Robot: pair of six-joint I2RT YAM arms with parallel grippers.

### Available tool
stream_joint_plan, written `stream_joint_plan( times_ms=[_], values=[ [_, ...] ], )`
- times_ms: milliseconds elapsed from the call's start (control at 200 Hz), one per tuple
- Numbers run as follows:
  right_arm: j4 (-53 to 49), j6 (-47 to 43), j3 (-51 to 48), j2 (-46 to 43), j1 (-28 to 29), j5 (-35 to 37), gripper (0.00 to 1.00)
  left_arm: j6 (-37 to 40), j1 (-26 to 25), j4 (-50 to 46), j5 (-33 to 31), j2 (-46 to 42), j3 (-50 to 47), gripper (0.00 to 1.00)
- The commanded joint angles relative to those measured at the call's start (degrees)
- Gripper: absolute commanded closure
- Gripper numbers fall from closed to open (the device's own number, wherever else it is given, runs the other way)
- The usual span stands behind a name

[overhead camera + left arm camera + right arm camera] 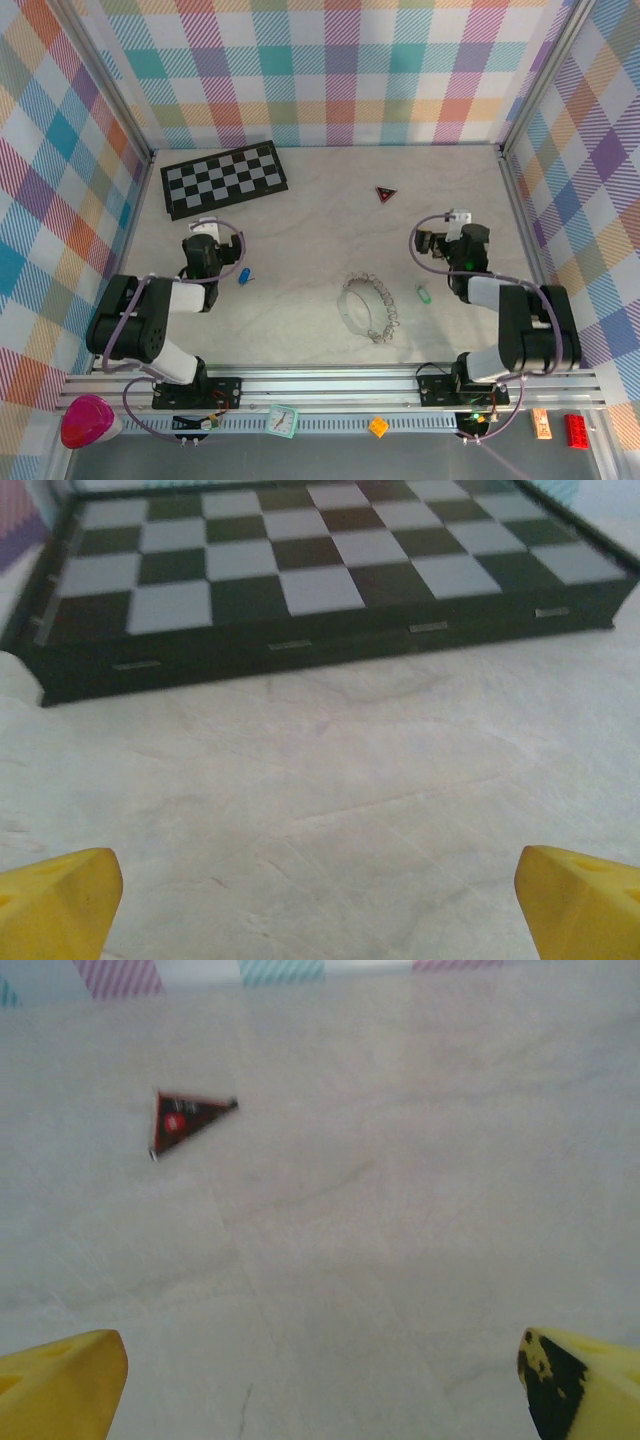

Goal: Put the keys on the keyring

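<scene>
The silvery keyring (367, 308) lies on the table near the front centre, its beaded edge to the right. A blue-headed key (244, 274) rests just right of my left gripper (205, 240). The green-headed key (423, 293) lies between the ring and my right arm, below my right gripper (437, 240). In the left wrist view my left gripper (320, 900) is open over bare table, yellow fingertips (60, 890) wide apart. My right gripper (320, 1380) in its wrist view is open too, with nothing between its fingertips (60, 1375).
A black-and-white checkerboard (224, 178) lies at the back left, its dark front edge (330, 640) ahead of my left gripper. A small dark triangle with a red mark (386, 194) sits at the back centre, also ahead-left of my right gripper (185, 1120). Plaid walls enclose the table.
</scene>
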Motion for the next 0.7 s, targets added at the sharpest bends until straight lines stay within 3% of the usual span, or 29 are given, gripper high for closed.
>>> stream_joint_plan(
  times_ms=[0, 185, 315, 560, 695],
  values=[
    [-16.36, 6.79, 6.88, -7.06, 0.32, 0.18, 0.0, -1.78, 0.64, -5.48, -2.71, -8.77, 0.22, 0.0],
    [-35.02, 21.83, 12.72, -10.41, 0.36, -6.44, 0.09, -6.78, 0.46, -23.87, 3.91, -18.19, 4.98, 0.0],
    [-44.51, 27.38, 12.13, -13.83, 1.26, -10.09, 0.18, -9.47, -1.5, -27.81, 10.41, -22.06, 4.55, 0.05],
    [-60.27, 28.35, 8.99, -21.3, 6.08, -16.75, 0.34, -11.54, -13.69, -33.46, 9.9, -27.09, 3.65, 0.07],
    [-67.35, 27.89, 8.23, -23.35, 11.82, -16.56, 0.5, -14.76, -22.2, -35.39, 6.15, -28.96, 2.33, 0.08]
  ],
)
